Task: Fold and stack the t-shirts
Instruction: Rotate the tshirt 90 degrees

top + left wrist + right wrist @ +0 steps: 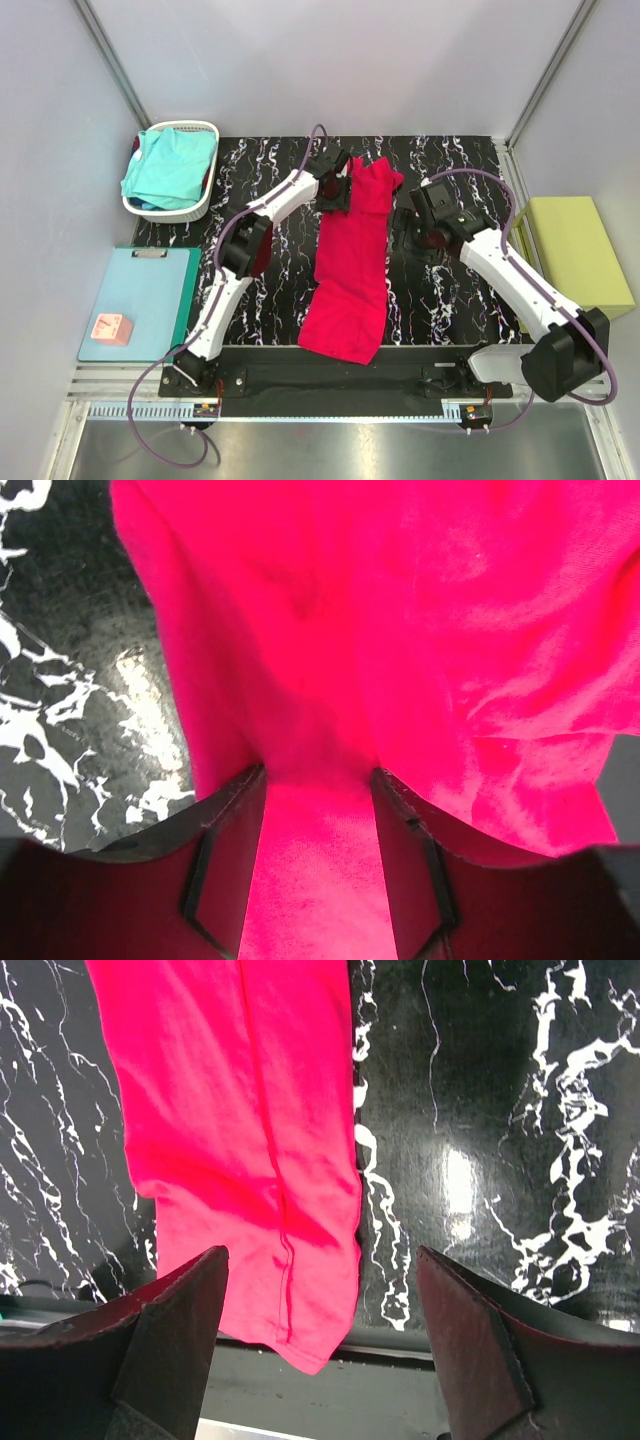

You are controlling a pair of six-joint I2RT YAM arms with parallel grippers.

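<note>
Left gripper [318, 776]: closing on crimson t-shirt [350, 280], lying as narrow strip; right gripper [320, 1256]: apart, empty. Turquoise t-shirt [170, 165]: in basket [188, 213], unfolded. Stacking pending.

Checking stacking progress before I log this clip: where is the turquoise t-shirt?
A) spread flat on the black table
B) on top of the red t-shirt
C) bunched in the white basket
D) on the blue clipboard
C: the turquoise t-shirt sits bunched inside the white basket at the far left, apart from the red t-shirt lying on the table.
</note>
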